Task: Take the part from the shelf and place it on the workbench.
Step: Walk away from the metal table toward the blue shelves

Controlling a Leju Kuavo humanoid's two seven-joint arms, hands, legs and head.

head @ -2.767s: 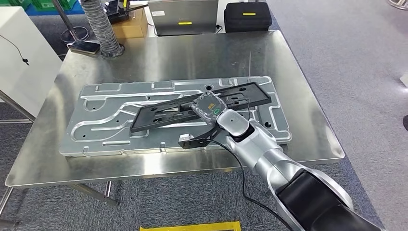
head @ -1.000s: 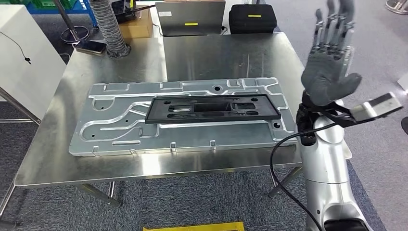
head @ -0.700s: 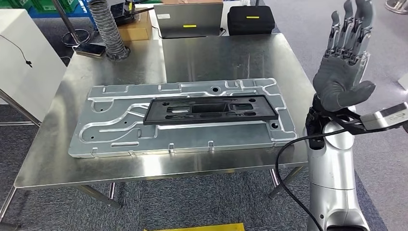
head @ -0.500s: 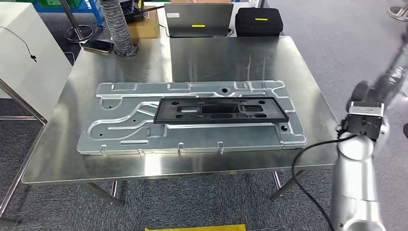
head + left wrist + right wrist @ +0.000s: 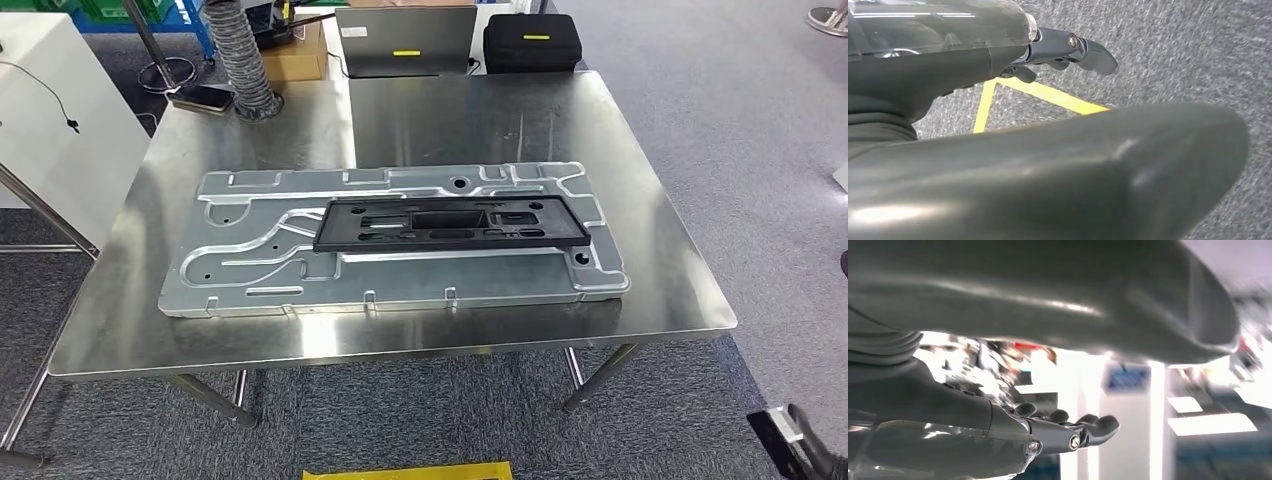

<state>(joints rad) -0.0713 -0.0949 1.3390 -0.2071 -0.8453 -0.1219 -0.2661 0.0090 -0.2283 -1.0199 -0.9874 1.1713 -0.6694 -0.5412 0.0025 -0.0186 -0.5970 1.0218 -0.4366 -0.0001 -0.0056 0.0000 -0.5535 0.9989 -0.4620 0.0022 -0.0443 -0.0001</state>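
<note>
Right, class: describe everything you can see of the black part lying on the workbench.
The black part is a long, flat rectangular frame, matte and plastic-looking, with a raised rim and several cut-out slots and one larger central opening. It lies flat, lengthwise across the table, resting on top of the silver stamped metal panel, toward that panel's right half. The panel itself sits on the steel workbench. Nothing else touches the part; no hand is on it.

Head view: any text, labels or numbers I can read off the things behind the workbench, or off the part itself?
No text is readable.
Laptop: yellow sticker, too small to read.
Black case: yellow sticker, too small to read.
Black part and metal plate: no markings seen.
Floor, left wrist view: yellow tape line, no lettering.
</note>
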